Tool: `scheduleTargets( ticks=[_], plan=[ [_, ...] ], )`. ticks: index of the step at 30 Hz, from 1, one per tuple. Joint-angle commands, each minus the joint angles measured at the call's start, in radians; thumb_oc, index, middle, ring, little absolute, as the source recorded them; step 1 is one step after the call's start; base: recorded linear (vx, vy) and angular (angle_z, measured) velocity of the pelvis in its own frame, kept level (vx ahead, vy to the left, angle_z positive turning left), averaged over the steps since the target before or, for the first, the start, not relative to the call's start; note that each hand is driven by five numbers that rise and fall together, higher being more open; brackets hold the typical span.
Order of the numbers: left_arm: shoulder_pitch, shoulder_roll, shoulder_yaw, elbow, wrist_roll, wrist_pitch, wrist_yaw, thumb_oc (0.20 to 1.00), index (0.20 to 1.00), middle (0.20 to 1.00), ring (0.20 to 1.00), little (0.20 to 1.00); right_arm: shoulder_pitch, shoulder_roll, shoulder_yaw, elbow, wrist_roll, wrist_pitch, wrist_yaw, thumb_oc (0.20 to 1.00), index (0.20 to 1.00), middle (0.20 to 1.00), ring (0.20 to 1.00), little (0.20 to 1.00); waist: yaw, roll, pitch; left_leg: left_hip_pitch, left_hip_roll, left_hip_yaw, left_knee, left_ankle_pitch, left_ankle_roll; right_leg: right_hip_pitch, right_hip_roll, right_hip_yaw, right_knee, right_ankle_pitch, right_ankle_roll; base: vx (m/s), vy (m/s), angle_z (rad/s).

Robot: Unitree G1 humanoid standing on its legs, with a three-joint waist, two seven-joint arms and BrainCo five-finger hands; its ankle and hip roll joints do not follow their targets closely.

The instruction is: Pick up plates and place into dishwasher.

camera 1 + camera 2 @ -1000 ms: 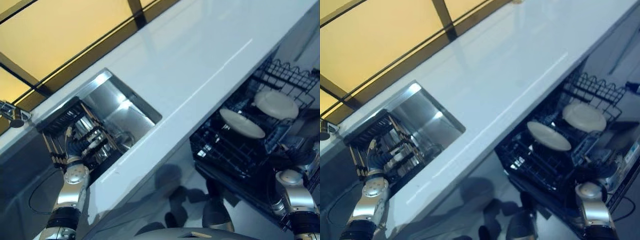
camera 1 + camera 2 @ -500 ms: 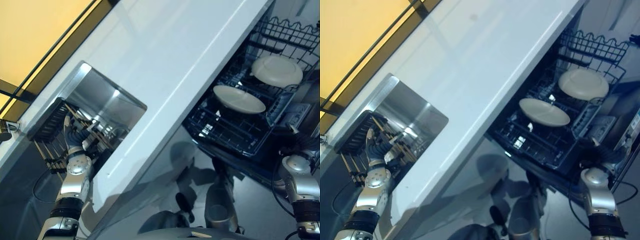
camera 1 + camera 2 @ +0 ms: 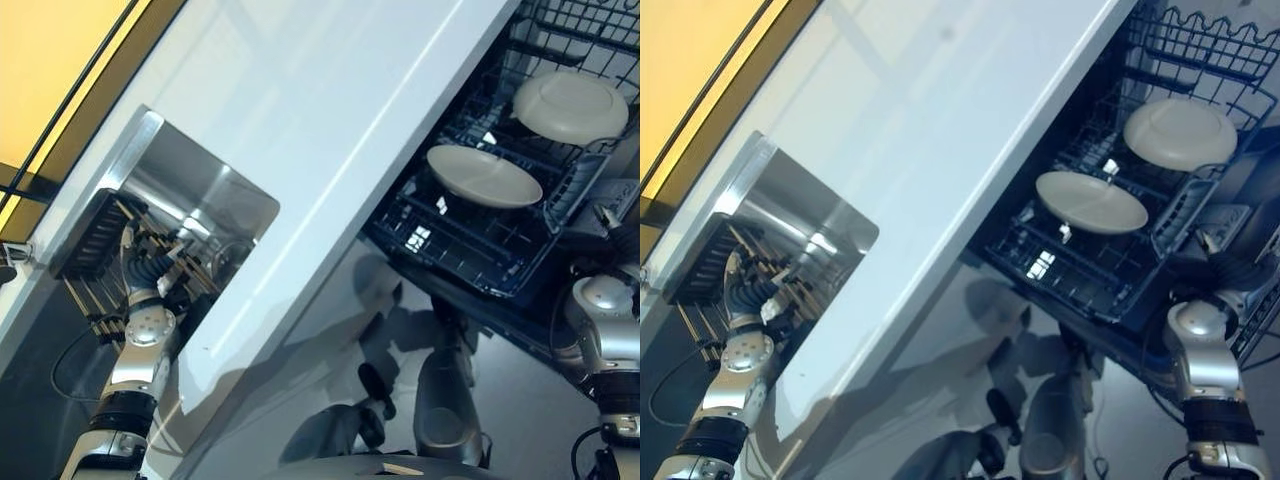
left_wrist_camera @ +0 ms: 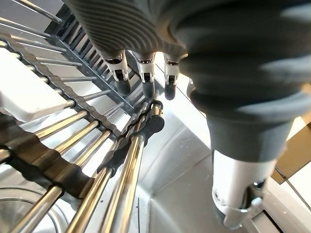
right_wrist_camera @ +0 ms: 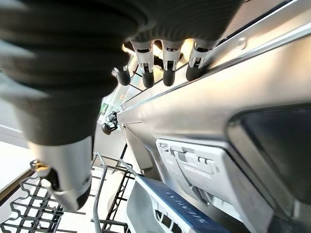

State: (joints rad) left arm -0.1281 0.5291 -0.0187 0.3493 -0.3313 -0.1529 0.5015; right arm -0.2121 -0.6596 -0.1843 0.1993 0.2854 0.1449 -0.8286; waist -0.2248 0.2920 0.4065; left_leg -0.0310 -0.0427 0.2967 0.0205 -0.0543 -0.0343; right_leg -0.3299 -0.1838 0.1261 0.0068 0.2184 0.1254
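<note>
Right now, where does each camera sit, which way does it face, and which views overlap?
Left eye view: head, looking down at the sink, dishwasher rack with two plates; left hand over the sink.
Right eye view: same scene, slightly offset; right hand by the dishwasher.
Left wrist view: along the open left hand at the drying rack in the sink.
Right wrist view: along the open right hand at the dishwasher door.
Shared: both eyes share most of the scene.

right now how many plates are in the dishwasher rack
2. One plate lies toward the middle of the dark wire rack, the other plate sits nearer its far corner. More may be hidden by the counter.
</note>
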Motion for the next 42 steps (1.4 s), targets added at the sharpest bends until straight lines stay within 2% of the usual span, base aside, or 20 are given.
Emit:
scheduleTargets(
  ticks=[1,10,15,21,27,35,38,42],
  plan=[
    [-0.024,-0.059,-0.079,0.008,-0.008,-0.029,0.022,1.0,1.0,1.0,1.0,1.0,-0.165,-0.044,0.051,0.021,-0.024,0.013,0.127,1.0,1.0,1.0,1.0,1.0,0.052,-0.032,0.041,-0.208,-0.041,-0.051,0.207,-0.043,0.072,-0.07,0.059,-0.046,0.196,-0.202,-0.053,0.0,0.0,0.0],
    [-0.069,-0.048,-0.11,0.0,-0.029,-0.012,0.04,1.0,1.0,1.0,1.0,1.0,-0.323,-0.072,0.157,0.127,-0.051,0.074,0.167,1.0,1.0,1.0,1.0,1.0,0.079,-0.023,0.073,-0.257,-0.042,-0.062,0.225,-0.032,0.064,-0.105,0.052,-0.061,0.203,-0.201,-0.055,0.0,-0.002,0.0],
    [-0.085,-0.036,-0.12,-0.022,-0.035,-0.003,0.05,1.0,1.0,1.0,1.0,1.0,-0.372,-0.074,0.206,0.212,-0.011,0.062,0.22,1.0,1.0,1.0,1.0,1.0,0.095,-0.014,0.098,-0.291,-0.043,-0.066,0.235,-0.022,0.065,-0.13,0.044,-0.079,0.205,-0.195,-0.06,-0.01,-0.01,0.0],
    [-0.108,-0.02,-0.13,-0.047,-0.051,0.017,0.049,1.0,1.0,1.0,1.0,1.0,-0.449,-0.082,0.276,0.24,-0.078,0.07,0.245,1.0,1.0,1.0,1.0,1.0,0.113,-0.002,0.113,-0.327,-0.046,-0.074,0.23,-0.005,0.06,-0.161,0.036,-0.1,0.206,-0.191,-0.064,-0.02,-0.013,0.01],
    [-0.09,-0.026,-0.142,-0.079,-0.053,0.012,0.067,1.0,1.0,1.0,1.0,1.0,-0.469,-0.095,0.289,0.218,-0.124,0.138,0.125,1.0,1.0,1.0,1.0,1.0,0.124,0.001,0.114,-0.346,-0.042,-0.079,0.224,0.003,0.056,-0.176,0.036,-0.11,0.206,-0.194,-0.067,0.0,0.001,-0.01],
    [-0.05,-0.048,-0.155,-0.097,-0.057,-0.008,0.099,1.0,1.0,1.0,1.0,1.0,-0.422,-0.095,0.189,0.139,-0.342,0.321,-0.27,1.0,1.0,1.0,1.0,1.0,0.119,0.01,0.114,-0.357,-0.038,-0.087,0.224,-0.001,0.057,-0.187,0.045,-0.1,0.21,-0.198,-0.069,0.01,0.009,0.06],
    [-0.034,-0.05,-0.153,-0.108,-0.056,-0.014,0.097,1.0,1.0,1.0,1.0,1.0,-0.397,-0.114,0.155,0.105,-0.439,0.338,-0.297,1.0,1.0,1.0,1.0,1.0,0.116,0.012,0.114,-0.364,-0.039,-0.09,0.229,-0.003,0.06,-0.195,0.047,-0.094,0.212,-0.198,-0.068,0.01,0.017,0.16],
    [-0.02,-0.05,-0.145,-0.127,-0.057,-0.01,0.085,1.0,1.0,1.0,1.0,1.0,-0.415,-0.152,0.165,0.035,-0.613,0.337,-0.214,1.0,1.0,1.0,1.0,1.0,0.117,0.014,0.114,-0.363,-0.041,-0.091,0.223,0.0,0.06,-0.195,0.048,-0.086,0.204,-0.193,-0.065,0.0,0.005,-0.01]
  ],
)
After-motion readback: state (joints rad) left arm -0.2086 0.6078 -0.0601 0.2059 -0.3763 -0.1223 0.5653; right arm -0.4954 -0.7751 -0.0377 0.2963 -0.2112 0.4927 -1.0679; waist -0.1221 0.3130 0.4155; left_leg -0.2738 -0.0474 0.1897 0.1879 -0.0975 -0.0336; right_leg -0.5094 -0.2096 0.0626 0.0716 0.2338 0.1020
